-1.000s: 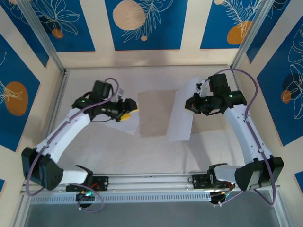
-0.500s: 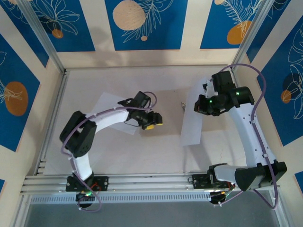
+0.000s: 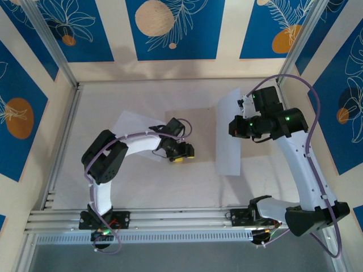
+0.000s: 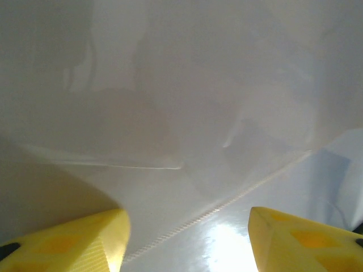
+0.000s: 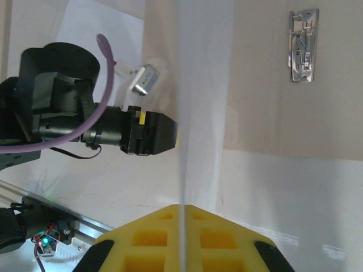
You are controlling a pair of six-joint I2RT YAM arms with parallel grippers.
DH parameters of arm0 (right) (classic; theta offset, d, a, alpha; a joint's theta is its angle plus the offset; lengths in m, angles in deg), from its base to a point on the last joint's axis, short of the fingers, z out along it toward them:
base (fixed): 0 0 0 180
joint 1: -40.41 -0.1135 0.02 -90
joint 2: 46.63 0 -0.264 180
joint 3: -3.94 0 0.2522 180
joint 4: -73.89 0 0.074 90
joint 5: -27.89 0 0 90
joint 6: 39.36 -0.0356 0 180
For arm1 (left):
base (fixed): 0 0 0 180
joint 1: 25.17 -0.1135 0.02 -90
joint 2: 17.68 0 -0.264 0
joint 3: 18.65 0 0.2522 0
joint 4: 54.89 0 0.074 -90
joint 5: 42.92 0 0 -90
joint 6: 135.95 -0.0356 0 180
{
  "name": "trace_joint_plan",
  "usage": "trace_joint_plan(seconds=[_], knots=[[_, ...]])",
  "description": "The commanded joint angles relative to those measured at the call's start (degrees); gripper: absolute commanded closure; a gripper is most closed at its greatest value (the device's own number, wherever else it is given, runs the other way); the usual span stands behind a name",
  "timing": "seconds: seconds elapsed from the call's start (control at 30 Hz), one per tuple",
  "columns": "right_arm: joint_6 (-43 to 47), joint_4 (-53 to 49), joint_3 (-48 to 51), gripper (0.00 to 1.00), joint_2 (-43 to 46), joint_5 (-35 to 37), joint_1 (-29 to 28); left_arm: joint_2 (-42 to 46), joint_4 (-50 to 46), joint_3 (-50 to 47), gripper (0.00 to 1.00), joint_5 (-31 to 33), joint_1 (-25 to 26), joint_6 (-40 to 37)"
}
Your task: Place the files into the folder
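Note:
The tan folder (image 3: 195, 122) lies flat on the table, its metal clip (image 5: 302, 45) showing on the tan card (image 5: 266, 102). My right gripper (image 3: 234, 127) is shut on a white file (image 3: 227, 153) and holds it up on edge over the folder. In the right wrist view this sheet (image 5: 201, 85) runs edge-on out from between the yellow fingers of that gripper (image 5: 184, 212). A second file (image 3: 131, 123) lies flat to the left, partly under my left arm. My left gripper (image 3: 182, 153) hangs low over the folder's left part. It stands open (image 4: 187, 226), with nothing between its fingers.
Metal rails (image 3: 170, 218) run along the near edge by the arm bases. Upright posts and panelled walls (image 3: 68, 73) close in the table on three sides. My left arm's black wrist (image 5: 130, 133) sits just left of the held sheet.
My left arm has folded in, and its gripper has moved right from the left sheet to over the folder. The right gripper has shifted its sheet slightly right, uncovering more of the folder.

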Motion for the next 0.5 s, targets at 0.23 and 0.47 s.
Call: trace_joint_plan(seconds=[0.23, 0.47], knots=[[3.5, 7.2, 0.2, 1.00, -0.3, -6.1, -5.0, 7.1, -2.0, -12.7, 0.39, 4.0, -2.8, -0.6], [2.8, 10.2, -0.3, 1.00, -4.6, -6.3, -8.4, 14.1, -3.6, -18.4, 0.39, 5.1, -5.0, -0.5]])
